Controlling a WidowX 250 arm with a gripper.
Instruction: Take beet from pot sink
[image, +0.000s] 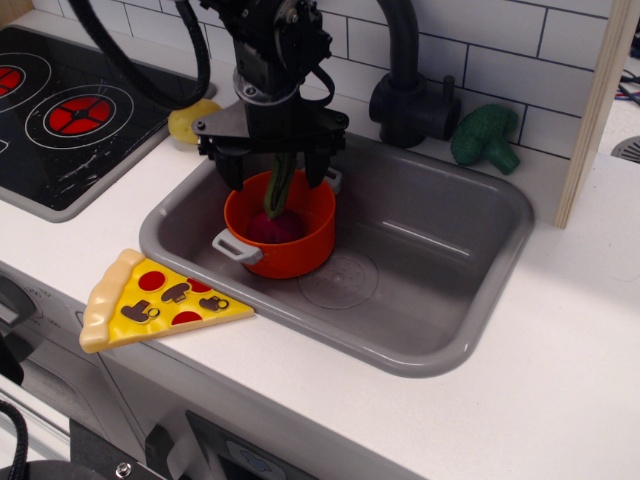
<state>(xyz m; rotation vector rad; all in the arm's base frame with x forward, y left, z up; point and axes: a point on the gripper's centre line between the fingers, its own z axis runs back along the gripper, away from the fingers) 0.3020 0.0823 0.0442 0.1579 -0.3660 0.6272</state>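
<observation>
The orange-red pot (292, 252) stands in the left part of the grey sink (440, 280). The magenta beet (270, 226) sits inside the pot, its green stem (281, 182) pointing up and back. My gripper (278, 172) hangs just above the pot's back rim. It is open, with one finger (237, 172) left of the stem and the other finger (318, 166) right of it. The fingers do not touch the stem. The top of the stem is hidden behind the gripper body.
A yellow potato (190, 121) lies on the counter behind the sink's left corner. A green broccoli (485, 136) lies at the back right beside the black faucet (408, 95). A pizza slice (155, 300) lies at the front left. The black stovetop (60, 110) is far left.
</observation>
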